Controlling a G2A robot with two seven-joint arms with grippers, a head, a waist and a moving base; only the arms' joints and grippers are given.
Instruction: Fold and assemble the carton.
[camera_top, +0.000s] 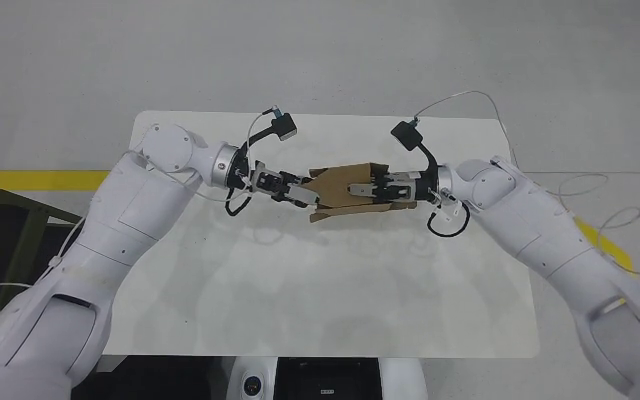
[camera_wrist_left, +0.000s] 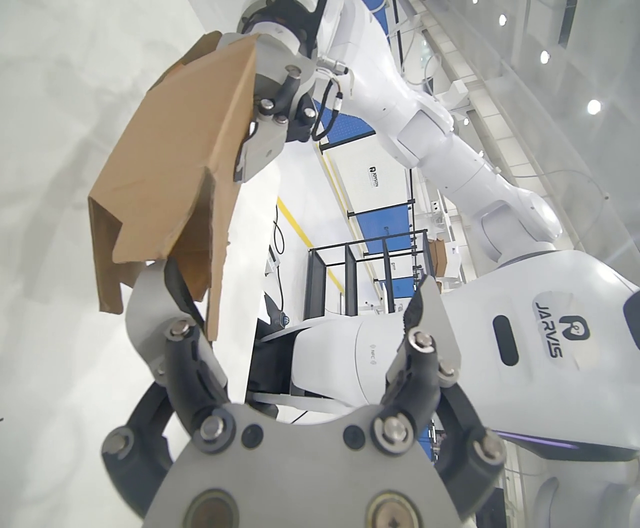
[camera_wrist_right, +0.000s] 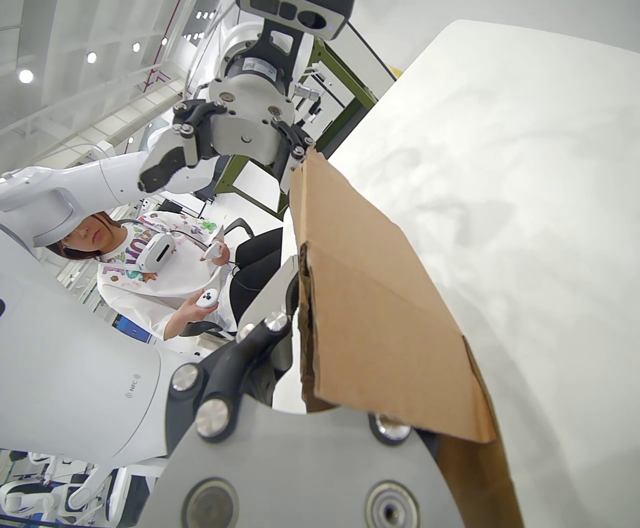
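Nearest the top camera, the left gripper and the right gripper face each other tip to tip above the white table. Tabletop stretches wide on the near side of them, and the table's far edge lies closer. Between them hangs the brown carton, off the surface, its shadow underneath. The left gripper sits at one end of it, and the right gripper lies along the top of the other end.

From the left wrist, the left gripper's fingers stand spread wide. One pad touches the carton's nearest flaps and the other is well apart in open air. Beyond the carton, the right gripper pinches its far end. A hall with dark racks lies behind.

From the right wrist, one finger of the right gripper presses a carton panel, and its partner is hidden under the cardboard. The carton is clamped. White tabletop lies past the panel.
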